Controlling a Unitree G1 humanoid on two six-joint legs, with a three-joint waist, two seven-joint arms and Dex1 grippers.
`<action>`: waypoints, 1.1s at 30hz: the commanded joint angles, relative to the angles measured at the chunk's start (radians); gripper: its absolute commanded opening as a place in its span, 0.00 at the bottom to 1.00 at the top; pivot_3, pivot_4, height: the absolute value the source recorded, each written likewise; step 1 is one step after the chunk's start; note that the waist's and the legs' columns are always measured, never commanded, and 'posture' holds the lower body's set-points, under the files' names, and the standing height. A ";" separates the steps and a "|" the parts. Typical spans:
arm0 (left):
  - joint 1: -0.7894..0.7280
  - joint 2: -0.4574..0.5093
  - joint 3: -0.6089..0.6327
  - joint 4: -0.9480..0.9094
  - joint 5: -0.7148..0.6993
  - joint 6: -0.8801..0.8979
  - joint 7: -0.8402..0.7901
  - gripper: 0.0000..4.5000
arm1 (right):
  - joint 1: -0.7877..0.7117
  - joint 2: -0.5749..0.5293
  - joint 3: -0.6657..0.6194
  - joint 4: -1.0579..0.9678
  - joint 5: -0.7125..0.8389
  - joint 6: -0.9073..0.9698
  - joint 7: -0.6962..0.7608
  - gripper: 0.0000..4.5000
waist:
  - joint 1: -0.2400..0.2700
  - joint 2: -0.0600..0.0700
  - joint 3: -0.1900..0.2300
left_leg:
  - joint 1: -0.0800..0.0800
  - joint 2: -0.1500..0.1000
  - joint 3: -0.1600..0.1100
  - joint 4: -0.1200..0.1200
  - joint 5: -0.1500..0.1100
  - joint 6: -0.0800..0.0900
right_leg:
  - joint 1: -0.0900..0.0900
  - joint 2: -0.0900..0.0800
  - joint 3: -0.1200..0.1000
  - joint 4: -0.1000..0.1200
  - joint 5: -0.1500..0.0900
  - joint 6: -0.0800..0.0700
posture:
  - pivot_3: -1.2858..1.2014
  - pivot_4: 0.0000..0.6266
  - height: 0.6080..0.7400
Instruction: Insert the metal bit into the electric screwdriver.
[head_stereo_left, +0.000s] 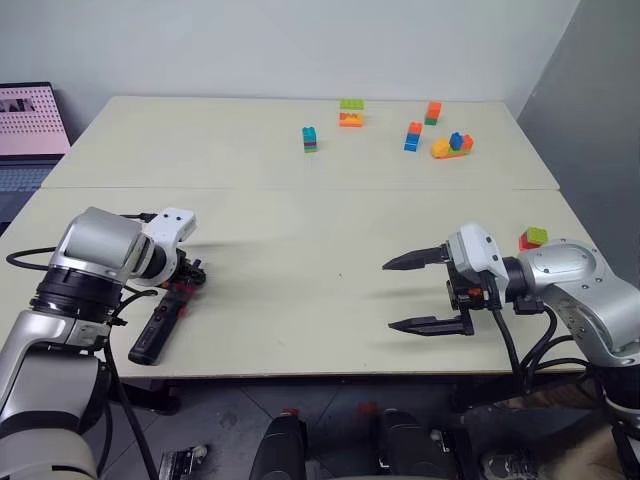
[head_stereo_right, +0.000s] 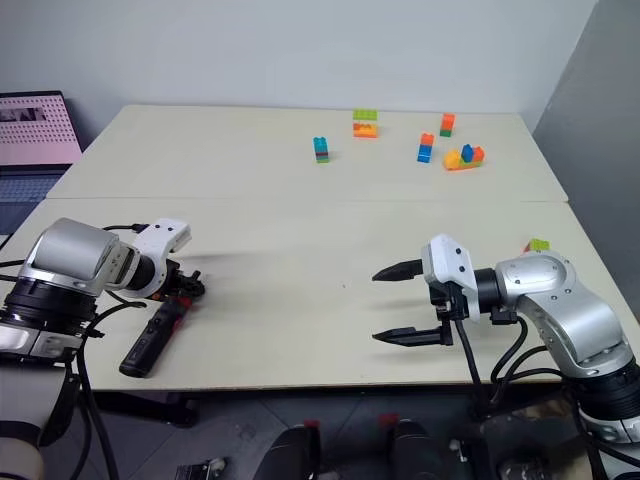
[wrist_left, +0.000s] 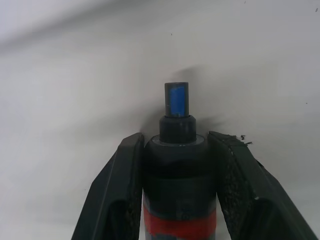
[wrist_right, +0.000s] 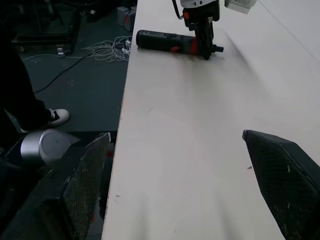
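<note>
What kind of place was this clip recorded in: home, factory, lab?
Most likely a robotics lab or test room. Two plain pale tables are pushed together against a bare wall, toy building blocks lie scattered at the far side, loose cables lie on the floor, and a laptop sits at the left edge.

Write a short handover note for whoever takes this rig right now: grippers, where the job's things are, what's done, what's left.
Left gripper: fingers shut on the electric screwdriver near its red band, at the front end. The tool lies flat on the table near the front left edge.
Right gripper: open, empty, held above the table on the right side.
Metal bit: I cannot spot it in these views; the screwdriver's tip looks empty.
Done: screwdriver grasped.
Left: lift the screwdriver, find and pick up the bit, insert it.
Toy blocks sit at the far side, unrelated.
</note>
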 joint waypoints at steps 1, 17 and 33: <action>0.001 0.012 0.013 -0.069 -0.012 0.002 -0.018 0.36 | 0.012 -0.020 -0.044 -0.048 0.027 0.007 -0.008 1.00 | 0.000 0.000 0.000 | 0.000 0.000 0.000 0.000 0.000 0.000 | 0.000 0.000 0.000 0.000 0.000 0.000 | 0.52 0.24 1.00; -0.189 -0.392 0.127 -0.382 -0.180 -0.329 -0.071 0.36 | 0.142 -0.116 -0.327 -0.179 0.159 0.158 -0.170 1.00 | 0.021 -0.006 0.004 | -0.004 -0.001 0.000 0.002 0.000 -0.001 | 0.000 -0.001 0.000 -0.001 0.000 0.000 | 0.52 0.24 1.00; 0.166 -0.751 0.098 -0.299 -0.007 -1.089 0.043 0.36 | 0.098 -0.112 -0.380 -0.196 0.252 0.222 -0.309 1.00 | 0.022 -0.005 0.003 | -0.001 -0.001 0.003 0.001 0.000 -0.001 | 0.000 -0.001 0.003 -0.001 0.001 0.001 | 0.52 0.24 1.00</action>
